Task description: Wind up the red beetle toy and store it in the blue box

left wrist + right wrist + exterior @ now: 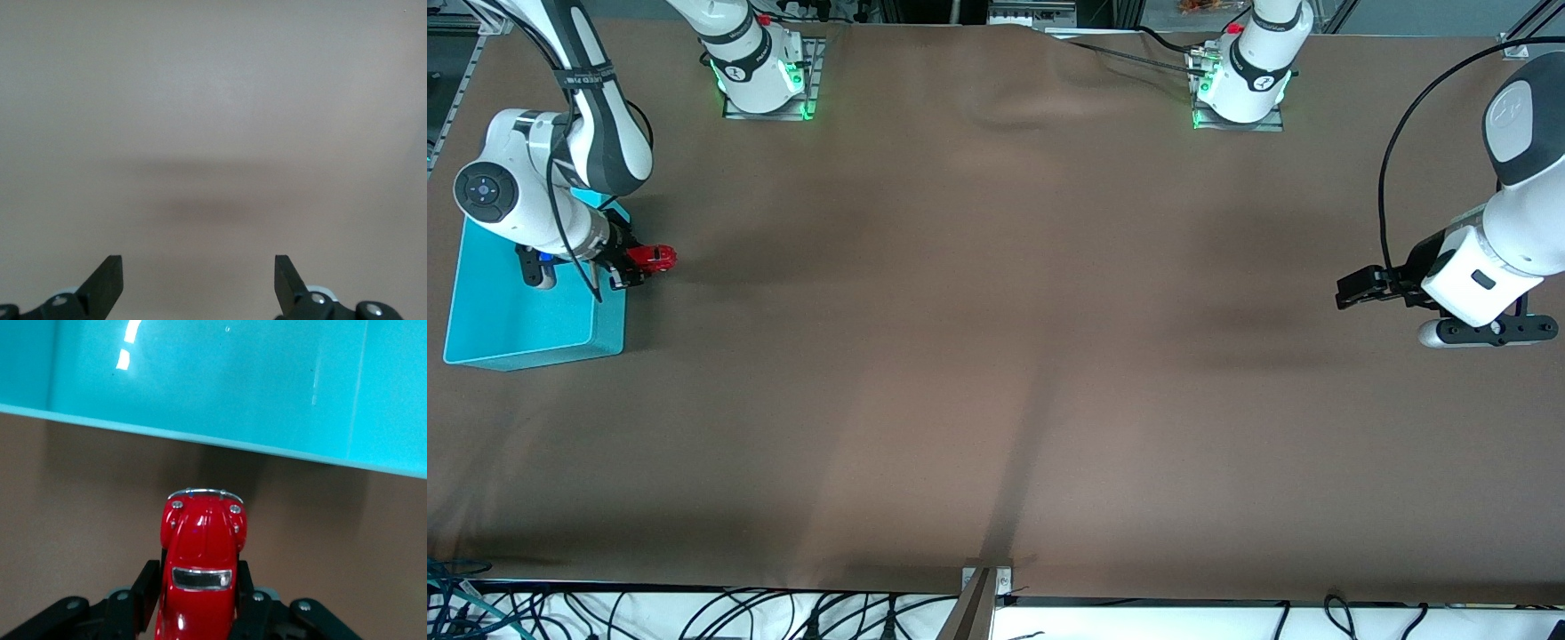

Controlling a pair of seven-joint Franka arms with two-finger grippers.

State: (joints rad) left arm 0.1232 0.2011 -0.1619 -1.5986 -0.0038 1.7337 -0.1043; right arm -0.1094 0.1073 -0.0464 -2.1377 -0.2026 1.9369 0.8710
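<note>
The red beetle toy (pixel 651 258) is clamped between the fingers of my right gripper (pixel 637 265), at the right arm's end of the table. In the right wrist view the toy (pixel 203 553) points at the blue box (pixel 213 380), with a strip of brown table between them. The gripper (pixel 198 587) holds it by its sides. The toy is over the table just outside the box's wall (pixel 609 333). My left gripper (pixel 1352 289) is open and empty over bare table at the left arm's end. In the left wrist view its fingers (pixel 107 280) stand wide apart.
The blue box's floor (pixel 507 311) shows nothing in it. The right arm's wrist hangs over part of the box. Both arm bases (pixel 763 80) stand along the table edge farthest from the front camera. Brown cloth (pixel 996 356) covers the table.
</note>
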